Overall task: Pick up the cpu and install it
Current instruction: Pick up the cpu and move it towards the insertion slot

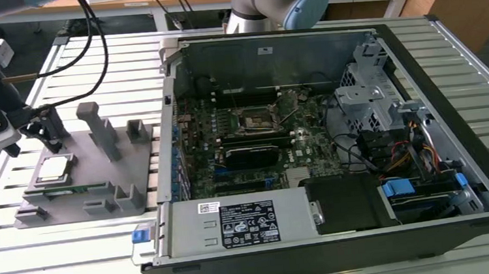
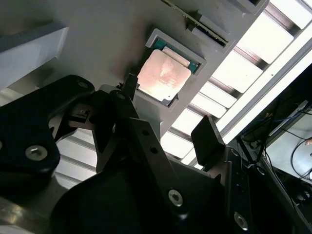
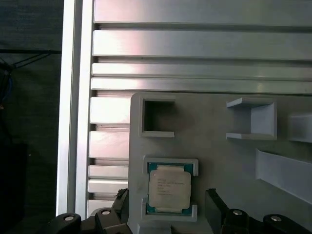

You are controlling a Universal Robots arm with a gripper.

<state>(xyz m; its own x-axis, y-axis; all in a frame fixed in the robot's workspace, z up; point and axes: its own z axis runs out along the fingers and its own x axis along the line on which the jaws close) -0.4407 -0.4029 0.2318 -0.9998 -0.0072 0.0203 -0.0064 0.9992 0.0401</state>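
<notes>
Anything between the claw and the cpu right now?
Nothing. In both wrist views the open claw hangs over the cpu, which sits in its grey holder pocket; only bare air lies between them.

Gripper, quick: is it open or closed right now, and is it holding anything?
Gripper: open, holding nothing; its jaws stand apart near the cpu, which lies in the grey holder.
</notes>
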